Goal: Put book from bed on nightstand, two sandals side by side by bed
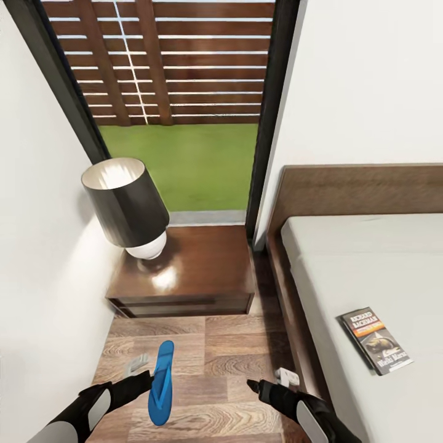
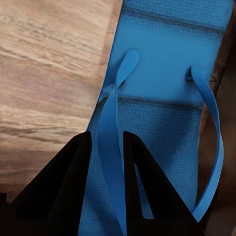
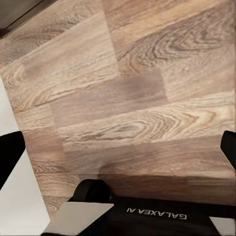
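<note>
I'm in a narrow strip of wood floor (image 1: 227, 351), hemmed in: white wall (image 1: 37, 277) on my left, the bed (image 1: 369, 271) frame edge on my right, and the nightstand (image 1: 197, 271) closing off the far end, its front edge just ahead of my arms. A lamp (image 1: 126, 206) takes the left part of the nightstand top; the right part is bare glossy wood. Behind it stands the dark-framed window (image 1: 184, 123).

The book (image 1: 376, 339) lies flat on the mattress, near the bed's left edge, well apart from both my arms.

My left pincer (image 1: 151, 376) reaches forward low over the floor and has a sandal (image 1: 161, 384). In the left wrist view the two dark fingers (image 2: 59, 191) close narrowly on one blue strap (image 2: 112, 147), with the sole behind it. From the head view the sandal runs lengthways toward the nightstand, heel end pointing ahead; whether it rests on the planks or hangs just above them, I can't tell.

My right pincer (image 1: 253, 386) sits low over the floor too, just beside the bed frame, pointing inward toward the sandal. In the right wrist view its fingers (image 3: 10, 157) stand wide at either edge, bare floor between them, gripping nothing.
</note>
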You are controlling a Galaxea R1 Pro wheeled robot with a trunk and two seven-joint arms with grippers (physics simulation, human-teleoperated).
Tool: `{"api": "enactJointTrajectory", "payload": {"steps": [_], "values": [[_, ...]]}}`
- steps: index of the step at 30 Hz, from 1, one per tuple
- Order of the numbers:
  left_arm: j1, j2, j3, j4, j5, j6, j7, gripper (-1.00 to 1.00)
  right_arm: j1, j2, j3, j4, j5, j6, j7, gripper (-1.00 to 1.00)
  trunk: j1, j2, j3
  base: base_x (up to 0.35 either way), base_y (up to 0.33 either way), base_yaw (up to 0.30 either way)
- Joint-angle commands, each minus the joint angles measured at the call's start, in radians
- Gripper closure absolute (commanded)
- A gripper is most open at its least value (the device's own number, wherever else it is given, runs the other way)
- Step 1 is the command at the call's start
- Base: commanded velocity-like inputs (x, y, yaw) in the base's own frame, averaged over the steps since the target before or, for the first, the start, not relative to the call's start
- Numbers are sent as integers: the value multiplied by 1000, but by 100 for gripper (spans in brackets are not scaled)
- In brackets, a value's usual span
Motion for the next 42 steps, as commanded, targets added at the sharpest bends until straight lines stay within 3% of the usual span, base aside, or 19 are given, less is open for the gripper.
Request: {"api": "enactJointTrajectory", "payload": {"steps": [1,5,7,13,19,25,28,29,32,35,42], "values": [[0,0,2,0,8,8,3,100,0,0,1,11,-5,3,1,-100,-4,7,3,0,0,0],[0,0,2,3,8,8,2,100,0,-2,1,91,-5,-15,2,-100,-19,35,15,0,0,0],[0,-1,0,4,8,8,2,100,0,-2,2,136,-5,-72,3,-100,-27,49,21,0,0,0],[0,-10,-13,13,-12,8,3,100,0,-3,1,164,-6,-115,2,-100,-50,91,40,0,0,0],[0,-36,-15,45,-136,6,7,100,0,-3,2,199,-3,-123,3,-100,-73,133,59,0,0,0],[0,-44,-15,47,-165,7,7,100,0,-3,2,203,-2,-130,4,-100,-96,175,78,0,0,0],[0,-44,-14,48,-166,6,7,100,0,-3,2,204,-1,-131,61,-100,-107,196,87,0,0,0],[0,-43,-14,48,-167,5,7,100,0,-3,2,212,-2,-131,145,-100,-111,203,90,0,0,0],[0,-43,-15,50,-167,6,6,100,0,-4,2,263,-3,-131,287,-100,-123,224,100,0,0,0],[0,-42,-15,75,-167,-1,7,100,0,-4,2,282,-3,-135,318,-100,-134,245,109,0,0,0],[0,-41,-15,89,-167,-60,9,100,0,-4,2,288,-3,-192,322,-100,-161,294,131,0,0,0]]}}
